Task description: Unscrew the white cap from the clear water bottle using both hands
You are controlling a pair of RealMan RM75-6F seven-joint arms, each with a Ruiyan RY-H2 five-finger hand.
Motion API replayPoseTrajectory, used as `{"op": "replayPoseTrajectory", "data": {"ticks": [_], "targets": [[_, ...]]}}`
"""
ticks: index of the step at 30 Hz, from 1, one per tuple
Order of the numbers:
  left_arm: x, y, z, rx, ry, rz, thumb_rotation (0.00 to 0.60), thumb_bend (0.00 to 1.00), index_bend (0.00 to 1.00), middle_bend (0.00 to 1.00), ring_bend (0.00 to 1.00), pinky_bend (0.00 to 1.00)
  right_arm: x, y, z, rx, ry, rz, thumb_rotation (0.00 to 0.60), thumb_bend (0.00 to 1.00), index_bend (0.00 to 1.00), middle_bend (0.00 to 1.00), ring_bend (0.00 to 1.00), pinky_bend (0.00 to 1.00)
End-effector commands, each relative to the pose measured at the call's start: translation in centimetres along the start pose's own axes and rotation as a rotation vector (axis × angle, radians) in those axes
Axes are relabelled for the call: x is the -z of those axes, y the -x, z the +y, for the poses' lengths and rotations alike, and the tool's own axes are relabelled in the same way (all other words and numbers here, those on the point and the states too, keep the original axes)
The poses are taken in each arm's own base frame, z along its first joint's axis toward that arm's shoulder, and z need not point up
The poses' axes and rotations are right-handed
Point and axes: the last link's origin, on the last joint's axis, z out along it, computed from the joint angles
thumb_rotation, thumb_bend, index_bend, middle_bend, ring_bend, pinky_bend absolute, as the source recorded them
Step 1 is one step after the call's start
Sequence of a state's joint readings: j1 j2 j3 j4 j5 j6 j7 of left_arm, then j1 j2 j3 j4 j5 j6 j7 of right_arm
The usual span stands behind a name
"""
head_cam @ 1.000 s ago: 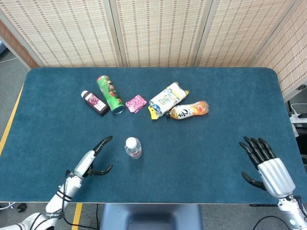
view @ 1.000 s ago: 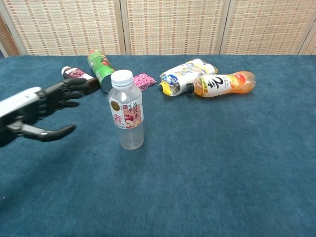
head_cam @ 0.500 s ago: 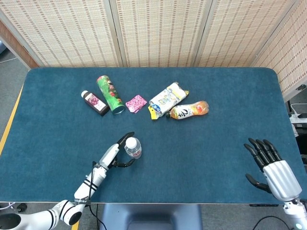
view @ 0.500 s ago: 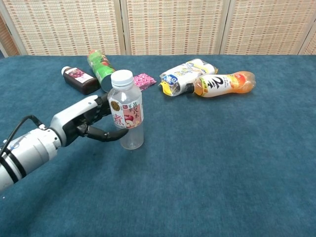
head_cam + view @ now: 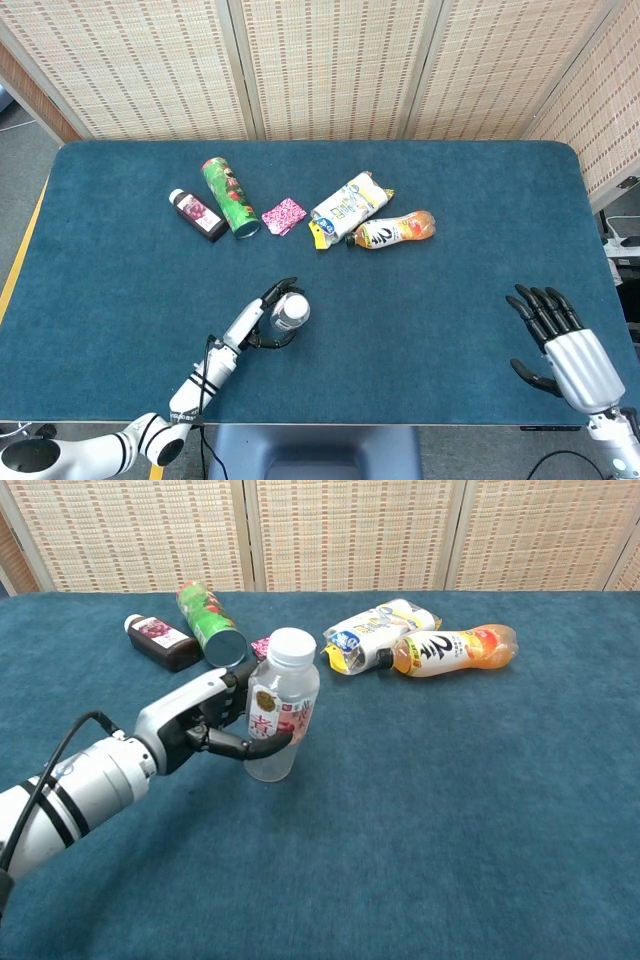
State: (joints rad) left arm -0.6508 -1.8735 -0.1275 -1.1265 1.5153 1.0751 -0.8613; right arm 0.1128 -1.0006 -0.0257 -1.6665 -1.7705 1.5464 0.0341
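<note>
A clear water bottle (image 5: 279, 715) with a white cap (image 5: 292, 647) and a red-and-white label stands near the table's front, tilted to the right. My left hand (image 5: 208, 723) grips its body from the left, fingers wrapped around the label. From above, the same bottle (image 5: 291, 312) shows cap-up with the left hand (image 5: 258, 322) beside it. My right hand (image 5: 560, 340) hovers open, fingers spread, at the table's right front corner, far from the bottle; the chest view does not show it.
At the back of the blue table (image 5: 450, 280) lie a dark juice bottle (image 5: 197, 214), a green can (image 5: 229, 196), a pink packet (image 5: 283, 215), a white pouch (image 5: 349, 203) and an orange drink bottle (image 5: 393, 230).
My left hand closed around the bottle and tipped it to the right. The right hand barely moved.
</note>
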Motion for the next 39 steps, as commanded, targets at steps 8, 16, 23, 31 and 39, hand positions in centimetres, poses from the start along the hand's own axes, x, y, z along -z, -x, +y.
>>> {"op": "replayPoseTrajectory", "data": {"ticks": [8,16,23,31,39], "targets": [[-0.4,0.3,1.5,0.187,0.039,0.104,0.600,0.41,0.44,0.60,0.31,0.23,-4.8,-1.2,-3.0,0.031,-0.156,-0.075,0.600,0.17,0.02,0.00,0.00,0.00],[0.1,1.3,3.8,0.183,0.109,0.118,0.600,0.52,0.50,0.64,0.35,0.31,-12.1,-4.3,-8.6,0.069,-0.286,-0.144,0.600,0.17,0.09,0.00,0.00,0.00],[-0.5,2.4,5.0,0.118,0.143,0.166,0.600,0.59,0.51,0.67,0.38,0.34,-16.2,-6.7,-13.9,0.110,-0.365,-0.219,0.600,0.29,0.16,0.00,0.00,0.00],[-1.3,3.2,5.8,0.080,0.150,0.172,0.600,0.62,0.52,0.67,0.38,0.34,-17.8,-7.3,-16.9,0.136,-0.395,-0.266,0.527,0.32,0.21,0.00,0.00,0.00],[-1.7,3.3,6.5,0.061,0.152,0.167,0.600,0.62,0.52,0.67,0.38,0.34,-18.9,-6.4,-19.1,0.155,-0.382,-0.337,0.515,0.32,0.21,0.00,0.00,0.00]]}}
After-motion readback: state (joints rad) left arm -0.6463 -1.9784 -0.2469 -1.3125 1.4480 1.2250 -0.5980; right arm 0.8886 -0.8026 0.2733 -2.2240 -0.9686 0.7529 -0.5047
